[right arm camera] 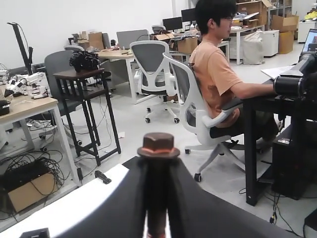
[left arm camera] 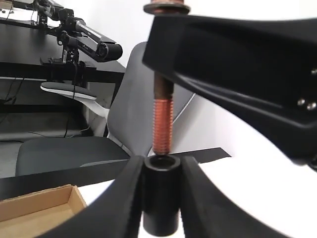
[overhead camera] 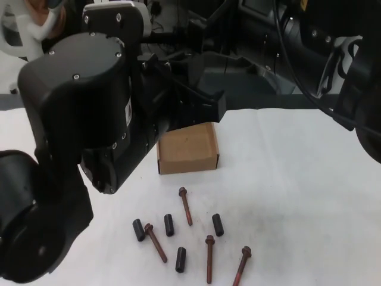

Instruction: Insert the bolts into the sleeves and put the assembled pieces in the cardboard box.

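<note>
**Bolt tip at the sleeve's mouth, lining up the push**

I'm holding a black sleeve (left arm camera: 159, 208) upright, with the left gripper (left arm camera: 161, 168) clenching it from both sides. Straight above it, the right gripper (right arm camera: 157, 198) is grasping a bolt (left arm camera: 162, 124) just under its head. The threads are pointing down and the tip is sitting right at the sleeve's mouth, but I can't tell whether it's gone in. I'm reading this as the insertion step. What I'm wanting next is a straight push down along the sleeve's axis, keeping the thread end off the rim so it isn't catching.

Now I'm checking for room. Nearest me, four loose bolts (overhead camera: 185, 205) and four loose sleeves (overhead camera: 218, 224) are lying scattered close together. Just beyond them the cardboard box (overhead camera: 187, 148) is sitting, with dark arm parts hanging over its far side. The white bench (overhead camera: 297, 179) is lying open to the right, so I'm thinking any swing should go that way.
</note>
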`<move>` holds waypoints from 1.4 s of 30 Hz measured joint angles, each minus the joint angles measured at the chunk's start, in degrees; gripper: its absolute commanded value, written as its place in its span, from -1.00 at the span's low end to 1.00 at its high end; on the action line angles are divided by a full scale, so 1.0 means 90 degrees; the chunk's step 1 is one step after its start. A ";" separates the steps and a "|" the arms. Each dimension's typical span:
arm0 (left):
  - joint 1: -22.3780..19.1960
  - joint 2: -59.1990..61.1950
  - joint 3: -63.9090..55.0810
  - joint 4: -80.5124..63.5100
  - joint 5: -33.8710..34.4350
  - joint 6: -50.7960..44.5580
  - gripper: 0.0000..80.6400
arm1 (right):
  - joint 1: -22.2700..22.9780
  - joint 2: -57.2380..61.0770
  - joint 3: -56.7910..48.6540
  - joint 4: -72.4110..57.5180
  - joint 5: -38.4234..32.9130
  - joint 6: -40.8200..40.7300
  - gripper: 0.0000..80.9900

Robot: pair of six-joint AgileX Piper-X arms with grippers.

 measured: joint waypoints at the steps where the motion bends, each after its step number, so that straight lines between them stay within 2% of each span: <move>1: 0.0000 0.0000 0.0000 0.0000 -0.0003 -0.0017 -0.96 | 0.0000 0.0000 0.0000 0.0000 0.0000 0.0014 -0.99; 28: 0.0087 0.0000 0.0016 -0.0090 -0.0024 0.0259 -0.96 | 0.0108 -0.0009 0.0014 0.0431 -0.0020 0.0151 -1.00; 30: 0.0123 0.0000 0.0016 -0.0124 0.0009 0.0254 -0.96 | 0.0108 -0.0009 0.0026 0.0483 -0.0058 0.0151 -0.84; 31: 0.0143 0.0000 0.0016 -0.0149 0.0007 0.0254 -0.96 | 0.0108 -0.0009 0.0034 0.0499 -0.0075 0.0151 -0.68; 36: 0.0198 0.0000 0.0016 -0.0211 -0.0022 0.0261 -0.96 | 0.0135 -0.0009 0.0064 0.0528 -0.0158 0.0282 0.56; 37: 0.0213 0.0000 0.0016 -0.0225 -0.0035 0.0261 -0.96 | 0.0133 -0.0009 0.0064 0.0520 -0.0157 0.0358 0.73; 42: 0.0214 0.0000 0.0016 -0.0242 -0.0016 0.0261 -0.96 | 0.0133 -0.0024 0.0064 0.0371 -0.0063 0.0544 0.73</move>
